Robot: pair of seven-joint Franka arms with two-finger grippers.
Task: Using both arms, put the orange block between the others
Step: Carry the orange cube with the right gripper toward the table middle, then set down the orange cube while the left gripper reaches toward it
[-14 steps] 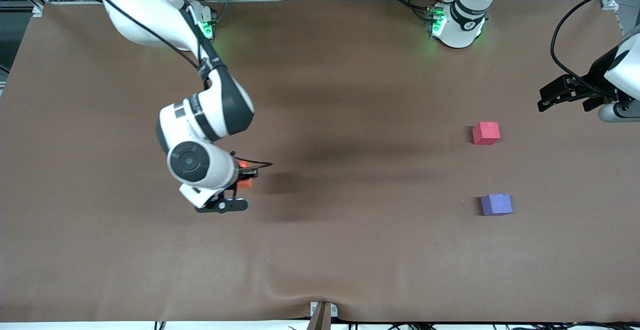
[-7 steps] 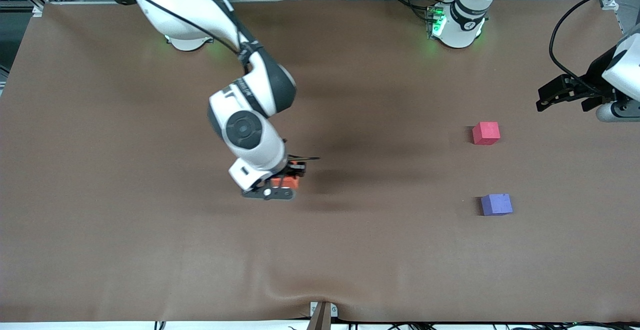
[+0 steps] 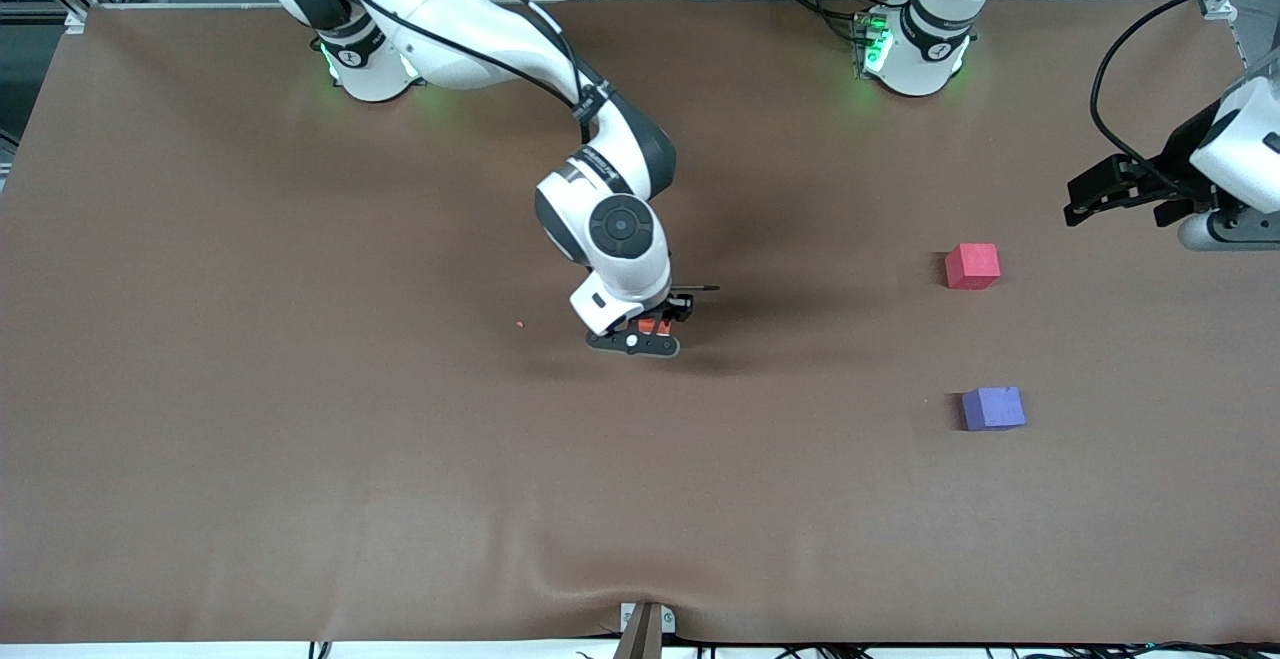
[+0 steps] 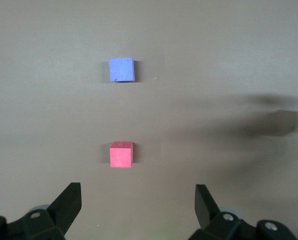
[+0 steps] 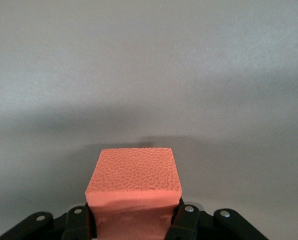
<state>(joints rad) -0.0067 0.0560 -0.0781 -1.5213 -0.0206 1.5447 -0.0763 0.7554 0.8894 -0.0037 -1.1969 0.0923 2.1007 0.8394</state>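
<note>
Mostly hidden orange block [image 3: 655,325] in right pincer [image 3: 652,331], clamped.

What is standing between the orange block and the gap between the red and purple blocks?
Nothing visible. The right gripper holds the orange block over mid-table; only bare table separates it from the gap between the red block and purple block.

The brown counter [image 3: 300,459] carries a pinkish-red cube [image 3: 972,266], with a purple-blue cube [image 3: 992,408] nearer the front camera, well apart.
</note>
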